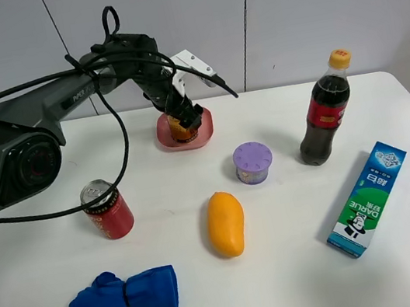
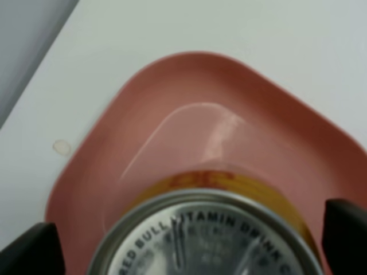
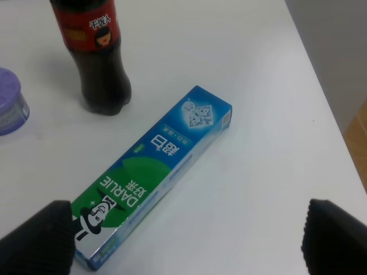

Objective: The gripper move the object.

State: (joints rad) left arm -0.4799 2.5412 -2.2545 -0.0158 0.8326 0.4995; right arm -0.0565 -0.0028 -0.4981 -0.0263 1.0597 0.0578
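Note:
The golden-yellow can (image 1: 180, 128) stands upright in a pink plate (image 1: 205, 131) at the back of the table. My left gripper (image 1: 183, 119) is down around it, with one black finger on each side. In the left wrist view the can's silver top (image 2: 212, 240) fills the lower middle, above the plate (image 2: 172, 74). The left gripper (image 2: 189, 246) has its jaws spread wide, with a gap showing beside the can. My right gripper (image 3: 186, 235) is open and empty above a toothpaste box (image 3: 155, 172); it does not show in the high view.
A red can (image 1: 107, 210) stands at front left. A yellow mango (image 1: 225, 223), a purple-lidded cup (image 1: 253, 162), a cola bottle (image 1: 324, 114), the toothpaste box (image 1: 368, 199) and a blue cloth (image 1: 125, 297) lie around the white table.

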